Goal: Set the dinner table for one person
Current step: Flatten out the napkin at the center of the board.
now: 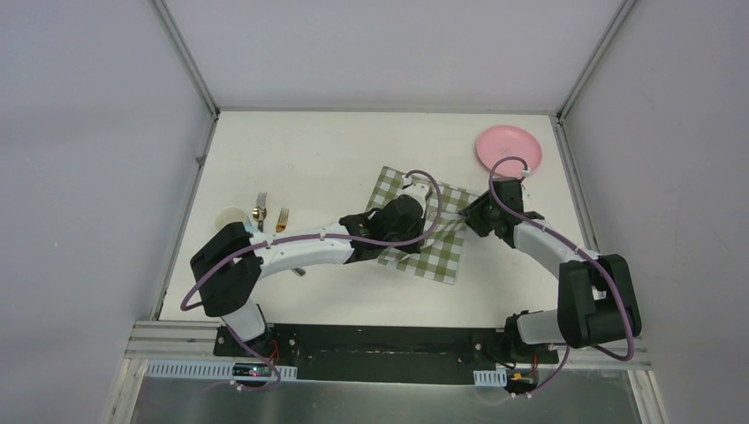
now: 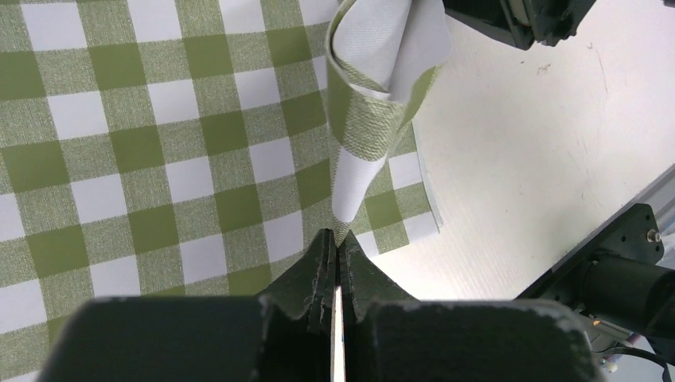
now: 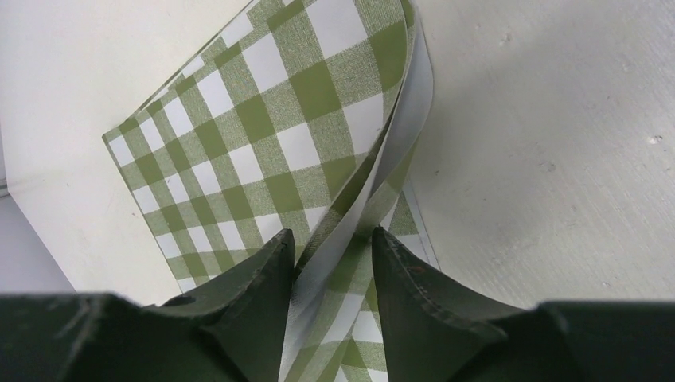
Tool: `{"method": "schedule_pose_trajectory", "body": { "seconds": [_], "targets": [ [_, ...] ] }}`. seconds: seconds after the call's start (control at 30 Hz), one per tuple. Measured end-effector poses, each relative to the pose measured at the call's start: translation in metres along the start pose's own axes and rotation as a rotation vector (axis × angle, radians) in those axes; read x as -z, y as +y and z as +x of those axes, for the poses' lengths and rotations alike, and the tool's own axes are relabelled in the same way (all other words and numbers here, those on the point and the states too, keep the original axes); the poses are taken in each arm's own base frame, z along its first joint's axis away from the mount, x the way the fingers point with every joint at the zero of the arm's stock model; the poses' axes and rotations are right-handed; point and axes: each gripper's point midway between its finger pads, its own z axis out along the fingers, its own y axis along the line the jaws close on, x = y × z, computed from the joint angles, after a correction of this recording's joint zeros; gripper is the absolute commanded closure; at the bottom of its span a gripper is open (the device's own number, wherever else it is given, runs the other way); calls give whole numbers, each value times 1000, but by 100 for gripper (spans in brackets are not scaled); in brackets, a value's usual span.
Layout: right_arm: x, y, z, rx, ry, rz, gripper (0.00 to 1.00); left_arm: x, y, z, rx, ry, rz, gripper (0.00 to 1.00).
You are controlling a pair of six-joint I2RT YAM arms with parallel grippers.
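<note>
The green-and-white checked cloth (image 1: 433,252) lies in the middle of the white dinner table (image 1: 300,150). My left gripper (image 2: 338,239) is shut on a corner of the cloth (image 2: 159,159) and holds a folded flap (image 2: 374,95) up off the rest. In the top view the left gripper (image 1: 433,230) is over the cloth. My right gripper (image 3: 330,239) is open, its fingers either side of the raised cloth fold (image 3: 390,151), which touches the left finger. In the top view the right gripper (image 1: 468,216) is at the cloth's right edge.
A pink plate (image 1: 508,148) lies at the far right corner. A pale cup (image 1: 231,217), two forks (image 1: 261,203) (image 1: 282,218) and a gold utensil (image 1: 257,214) lie at the left, beside the left arm. Aluminium rails (image 1: 199,168) edge the table.
</note>
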Motion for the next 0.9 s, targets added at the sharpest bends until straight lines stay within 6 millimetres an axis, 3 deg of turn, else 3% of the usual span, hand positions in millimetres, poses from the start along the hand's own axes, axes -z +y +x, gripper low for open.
{"method": "schedule_pose_trajectory", "body": {
  "seconds": [0.1, 0.2, 0.6, 0.9],
  "targets": [
    [0, 1, 0, -1, -1, -4, 69, 3, -2, -4, 1, -10, 5, 100],
    [0, 2, -1, -1, -3, -9, 100, 4, -2, -5, 2, -13, 7, 100],
    [0, 8, -1, 11, 12, -22, 100, 6, -2, -5, 1, -12, 6, 100],
    [5, 63, -8, 75, 58, -138, 100, 25, -9, -30, 9, -91, 7, 100]
  ]
}}
